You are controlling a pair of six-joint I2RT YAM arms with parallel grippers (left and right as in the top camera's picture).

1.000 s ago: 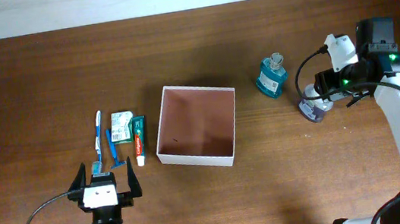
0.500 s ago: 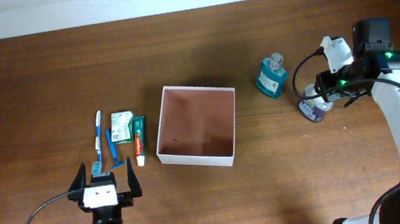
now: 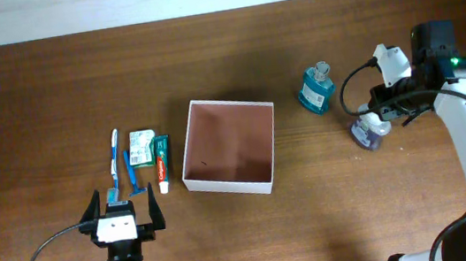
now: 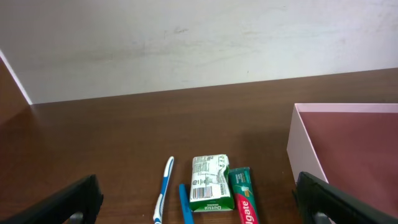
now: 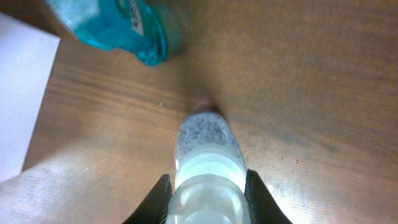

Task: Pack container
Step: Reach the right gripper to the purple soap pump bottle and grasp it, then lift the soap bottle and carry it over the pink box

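Right hand has narrowed and now grips the small clear bottle; left hand stays wide.

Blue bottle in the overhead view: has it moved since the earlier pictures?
No. The blue bottle stays at the same place, to the right of the box.

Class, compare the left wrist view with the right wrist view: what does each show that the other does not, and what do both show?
Left wrist only: a toothbrush, a soap packet and a toothpaste tube lying side by side before a pale wall. Right wrist only: the right gripper closed on a small clear bottle, a blue bottle beyond it. Both: the wooden table and the container, though the right wrist view catches only a white corner of it.
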